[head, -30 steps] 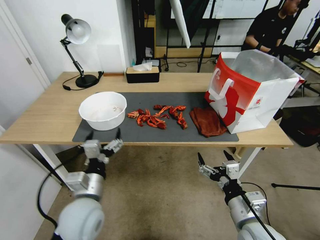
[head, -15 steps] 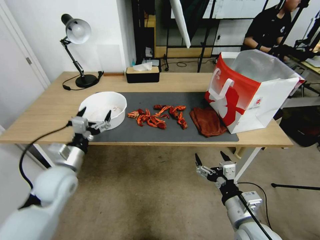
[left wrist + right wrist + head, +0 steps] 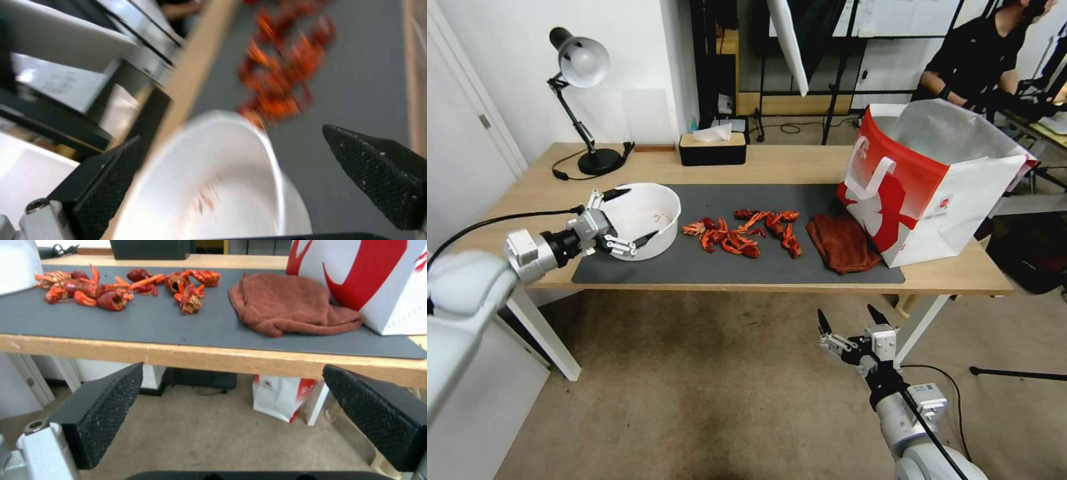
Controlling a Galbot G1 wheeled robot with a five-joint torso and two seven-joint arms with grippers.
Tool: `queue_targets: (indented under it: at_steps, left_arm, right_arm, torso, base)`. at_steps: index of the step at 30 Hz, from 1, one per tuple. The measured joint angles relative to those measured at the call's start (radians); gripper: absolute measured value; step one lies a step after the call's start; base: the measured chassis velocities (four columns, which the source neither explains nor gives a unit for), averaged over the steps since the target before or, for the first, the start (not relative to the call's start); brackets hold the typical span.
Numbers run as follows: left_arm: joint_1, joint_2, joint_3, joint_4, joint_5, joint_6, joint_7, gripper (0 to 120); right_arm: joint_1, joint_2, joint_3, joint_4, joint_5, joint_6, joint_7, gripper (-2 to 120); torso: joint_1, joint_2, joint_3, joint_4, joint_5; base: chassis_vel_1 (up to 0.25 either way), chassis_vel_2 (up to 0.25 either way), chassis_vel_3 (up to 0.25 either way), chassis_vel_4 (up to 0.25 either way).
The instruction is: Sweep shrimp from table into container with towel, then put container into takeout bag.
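Note:
The white container (image 3: 654, 215) stands on the left end of the dark mat (image 3: 727, 268) on the table (image 3: 800, 167). My left gripper (image 3: 640, 213) reaches in from the left, open, its fingers (image 3: 106, 180) spread above the container's left part. Red-orange shrimp (image 3: 740, 233) lie scattered on the mat to the container's right. Right of them the rust-red towel (image 3: 842, 243) lies crumpled against the red and white takeout bag (image 3: 934, 180), which stands open. My right gripper (image 3: 847, 311) is held open in front of the table, at about table-top height, facing the towel (image 3: 289, 303) and the shrimp (image 3: 115, 290).
A desk lamp (image 3: 582, 80) and a black tissue box (image 3: 712, 148) stand at the table's back. Under the table, a small red and white bag (image 3: 280, 396) sits on the floor by a white leg. Open carpet lies in front of the table.
My left arm has moved a little and turned, bringing its open gripper sideways over the container's left side. The right gripper has barely moved.

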Motion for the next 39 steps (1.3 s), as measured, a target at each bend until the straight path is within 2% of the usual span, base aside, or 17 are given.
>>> queue_targets:
  at_steps: [1, 2, 4, 8, 13, 18, 22, 23, 27, 28, 30, 31, 34, 35, 37, 38, 39]
  left_arm:
    - [-0.018, 0.012, 0.009, 0.015, 0.028, -0.005, 0.032, 100]
    - [-0.018, 0.012, 0.009, 0.015, 0.028, -0.005, 0.032, 100]
    - [-0.042, 0.056, 0.021, 0.054, 0.097, -0.022, 0.115, 100]
    - [-0.057, 0.079, 0.025, 0.074, 0.120, -0.036, 0.155, 100]
    - [-0.115, 0.117, 0.062, 0.126, 0.152, -0.058, 0.220, 100]
    - [-0.145, 0.134, 0.088, 0.151, 0.145, -0.067, 0.246, 100]
    - [-0.209, 0.141, 0.167, 0.187, 0.152, -0.092, 0.271, 100]
    - [-0.209, 0.141, 0.167, 0.187, 0.152, -0.092, 0.271, 100]
    - [-0.337, 0.118, 0.276, 0.254, 0.170, -0.108, 0.325, 100]
    - [-0.337, 0.118, 0.276, 0.254, 0.170, -0.108, 0.325, 100]
    - [-0.400, 0.112, 0.334, 0.290, 0.199, -0.116, 0.372, 100]
    - [-0.400, 0.112, 0.334, 0.290, 0.199, -0.116, 0.372, 100]
    - [-0.477, 0.106, 0.410, 0.332, 0.229, -0.130, 0.420, 100]
    - [-0.477, 0.106, 0.410, 0.332, 0.229, -0.130, 0.420, 100]
    - [-0.513, 0.104, 0.455, 0.344, 0.244, -0.137, 0.435, 100]
    - [-0.513, 0.104, 0.455, 0.344, 0.244, -0.137, 0.435, 100]
    - [-0.538, 0.100, 0.485, 0.351, 0.253, -0.139, 0.443, 100]
  right_arm:
    - [0.002, -0.001, -0.001, -0.003, -0.001, 0.001, 0.000, 100]
    - [0.002, -0.001, -0.001, -0.003, -0.001, 0.001, 0.000, 100]
    - [0.020, -0.014, -0.009, -0.020, -0.001, 0.001, 0.000, 100]
    - [0.028, -0.021, -0.015, -0.028, 0.000, 0.001, -0.001, 100]
    - [0.023, -0.026, -0.015, -0.031, 0.001, 0.005, -0.002, 100]
    - [0.020, -0.028, -0.015, -0.031, 0.001, 0.012, -0.004, 100]
    - [0.021, -0.028, -0.021, -0.034, -0.001, 0.013, -0.007, 100]
    - [0.021, -0.028, -0.021, -0.034, -0.001, 0.013, -0.007, 100]
    - [0.021, -0.025, -0.026, -0.049, -0.014, 0.017, -0.007, 100]
    - [0.021, -0.025, -0.026, -0.049, -0.014, 0.017, -0.007, 100]
    - [0.021, -0.025, -0.026, -0.052, -0.014, 0.017, -0.008, 100]
    - [0.021, -0.025, -0.026, -0.052, -0.014, 0.017, -0.008, 100]
    - [0.025, -0.025, -0.023, -0.052, -0.014, 0.016, -0.008, 100]
    - [0.025, -0.025, -0.023, -0.052, -0.014, 0.016, -0.008, 100]
    - [0.026, -0.025, -0.021, -0.052, -0.014, 0.015, -0.008, 100]
    - [0.026, -0.025, -0.021, -0.052, -0.014, 0.015, -0.008, 100]
    - [0.026, -0.024, -0.021, -0.052, -0.014, 0.015, -0.008, 100]
  torso:
    - [0.000, 0.000, 0.000, -0.0004, 0.0000]
    - [0.000, 0.000, 0.000, -0.0004, 0.0000]
    - [0.000, 0.000, 0.000, 0.0002, -0.0004]
    - [0.000, 0.000, 0.000, 0.0010, 0.0000]
    - [0.000, 0.000, 0.000, -0.0002, -0.0003]
    - [0.000, 0.000, 0.000, 0.0000, -0.0002]
    - [0.000, 0.000, 0.000, 0.0001, -0.0002]
    - [0.000, 0.000, 0.000, 0.0001, -0.0002]
    - [0.000, 0.000, 0.000, -0.0001, -0.0003]
    - [0.000, 0.000, 0.000, -0.0001, -0.0003]
    - [0.000, 0.000, 0.000, 0.0001, -0.0001]
    - [0.000, 0.000, 0.000, 0.0001, -0.0001]
    - [0.000, 0.000, 0.000, 0.0001, 0.0000]
    - [0.000, 0.000, 0.000, 0.0001, 0.0000]
    - [0.000, 0.000, 0.000, 0.0001, -0.0002]
    - [0.000, 0.000, 0.000, 0.0001, -0.0002]
    - [0.000, 0.000, 0.000, 0.0001, -0.0001]
  base:
    - [0.000, 0.000, 0.000, 0.000]
    - [0.000, 0.000, 0.000, 0.000]
    - [0.000, 0.000, 0.000, 0.000]
    - [0.000, 0.000, 0.000, 0.000]
    - [0.000, 0.000, 0.000, 0.000]
    - [0.000, 0.000, 0.000, 0.000]
    - [0.000, 0.000, 0.000, 0.000]
    - [0.000, 0.000, 0.000, 0.000]
    - [0.000, 0.000, 0.000, 0.000]
    - [0.000, 0.000, 0.000, 0.000]
    - [0.000, 0.000, 0.000, 0.000]
    - [0.000, 0.000, 0.000, 0.000]
    - [0.000, 0.000, 0.000, 0.000]
    - [0.000, 0.000, 0.000, 0.000]
    - [0.000, 0.000, 0.000, 0.000]
    - [0.000, 0.000, 0.000, 0.000]
    - [0.000, 0.000, 0.000, 0.000]
